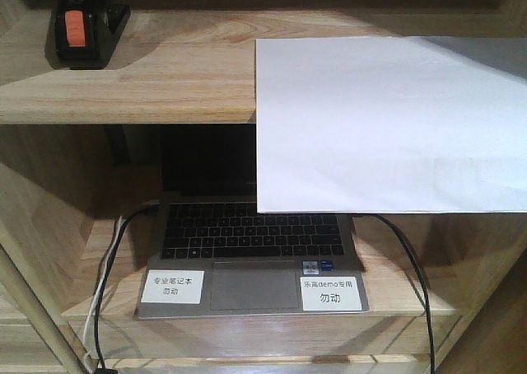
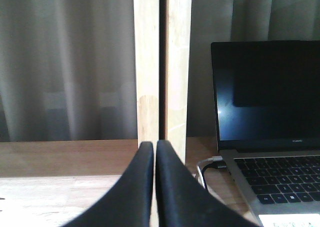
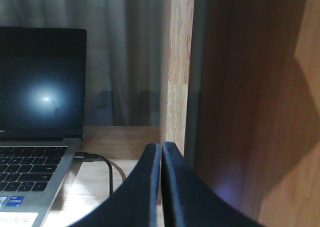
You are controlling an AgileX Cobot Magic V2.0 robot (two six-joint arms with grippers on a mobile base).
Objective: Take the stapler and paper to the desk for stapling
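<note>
In the front view, the black stapler (image 1: 85, 30) with its orange patch stands at the far left of the upper shelf board (image 1: 165, 81). The large white paper (image 1: 387, 123) lies on the right of that board and overhangs its front edge. Neither gripper shows in this view. Seen from the left wrist, my left gripper (image 2: 154, 146) is shut with nothing between its black fingers, pointing at a wooden post left of the laptop. From the right wrist, my right gripper (image 3: 162, 147) is shut and empty too, facing a post right of the laptop. The desk is out of view.
An open laptop (image 1: 251, 259) with two white labels (image 1: 333, 293) sits on the lower shelf. Cables (image 1: 107, 275) run down both its sides. Upright posts (image 2: 162, 62) and a brown side panel (image 3: 255, 97) bound the shelf. A grey curtain hangs behind.
</note>
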